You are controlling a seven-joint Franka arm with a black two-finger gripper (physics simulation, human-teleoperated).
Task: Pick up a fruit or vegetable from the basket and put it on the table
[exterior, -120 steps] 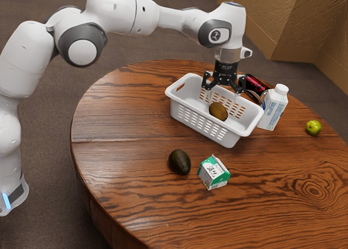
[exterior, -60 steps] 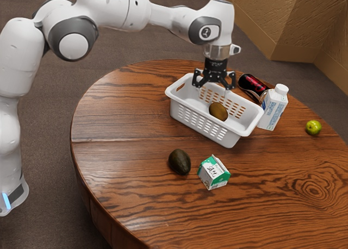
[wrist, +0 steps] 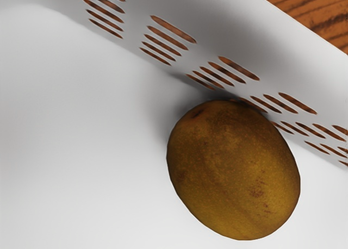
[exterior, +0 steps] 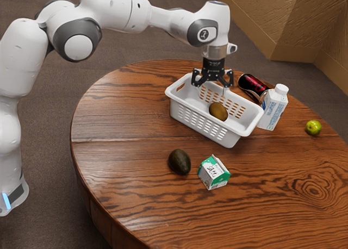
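The black gripper (exterior: 211, 93) hangs over the smooth white basket (exterior: 174, 109), upper middle of the exterior view, its fingers spread wide. Inside, beside a slotted wall, lies the brown, speckled, oval fruit (exterior: 218, 111). On the streaky-grained wooden table (exterior: 130, 194), below center, sit a dark egg-shaped avocado (exterior: 179, 162) and a gabled carton (exterior: 213, 173); at far right, a round green apple (exterior: 313, 127).

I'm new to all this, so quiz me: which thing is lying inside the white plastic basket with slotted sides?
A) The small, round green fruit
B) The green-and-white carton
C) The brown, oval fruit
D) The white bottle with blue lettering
C: the brown, oval fruit lies on the floor of the white plastic basket, beside one of its slotted walls.
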